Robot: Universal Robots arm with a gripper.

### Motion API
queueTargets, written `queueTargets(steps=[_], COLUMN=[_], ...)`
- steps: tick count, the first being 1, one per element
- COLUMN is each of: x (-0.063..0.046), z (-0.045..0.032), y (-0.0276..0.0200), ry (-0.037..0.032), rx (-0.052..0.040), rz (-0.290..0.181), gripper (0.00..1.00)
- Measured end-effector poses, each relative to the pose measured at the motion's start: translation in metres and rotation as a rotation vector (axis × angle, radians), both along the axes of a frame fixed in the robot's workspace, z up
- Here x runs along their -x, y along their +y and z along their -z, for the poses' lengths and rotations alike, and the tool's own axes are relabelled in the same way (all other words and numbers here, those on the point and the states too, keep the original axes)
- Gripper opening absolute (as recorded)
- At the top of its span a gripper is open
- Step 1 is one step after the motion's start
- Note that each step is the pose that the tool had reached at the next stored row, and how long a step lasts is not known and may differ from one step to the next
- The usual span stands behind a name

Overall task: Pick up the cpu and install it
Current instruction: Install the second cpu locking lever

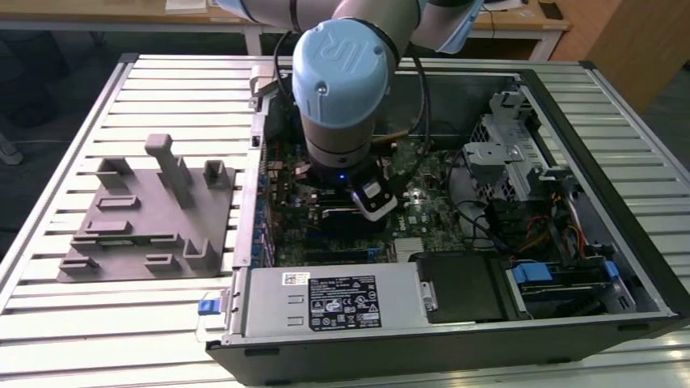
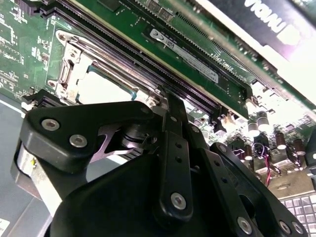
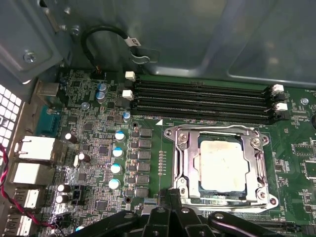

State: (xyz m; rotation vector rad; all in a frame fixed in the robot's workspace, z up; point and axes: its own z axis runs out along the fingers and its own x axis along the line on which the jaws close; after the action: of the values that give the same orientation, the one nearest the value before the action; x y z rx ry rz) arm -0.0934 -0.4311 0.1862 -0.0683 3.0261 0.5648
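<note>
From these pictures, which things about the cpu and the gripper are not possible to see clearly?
- Gripper fingertips: in both wrist views the gripper body and the frame edge hide them, so open or shut is unknown.
- Cpu seating: it lies inside the metal socket frame, but whether it sits fully flat cannot be judged.
- Cpu in the second wrist view: the gripper linkage covers its near part.
- Exterior view: the arm hides the socket.

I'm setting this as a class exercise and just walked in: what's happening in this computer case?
A single robot arm reaches down into an open computer case on a slatted table, over the motherboard. In both wrist views the cpu lies inside the metal socket frame, beside the memory slots. The gripper sits just off the socket, holding nothing visible.
</note>
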Motion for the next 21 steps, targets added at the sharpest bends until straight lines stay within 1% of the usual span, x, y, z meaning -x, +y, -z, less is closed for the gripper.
queueTargets(steps=[7,15,21], x=[0.0,0.0,0.0], z=[-0.0004,-0.0004,-0.0034], y=[0.0027,0.0029,0.003], ry=[-0.0001,-0.0002,-0.0004], rx=[0.0011,0.0018,0.0015], rz=[0.0,0.0,0.0], gripper=[0.11,0.11,0.11])
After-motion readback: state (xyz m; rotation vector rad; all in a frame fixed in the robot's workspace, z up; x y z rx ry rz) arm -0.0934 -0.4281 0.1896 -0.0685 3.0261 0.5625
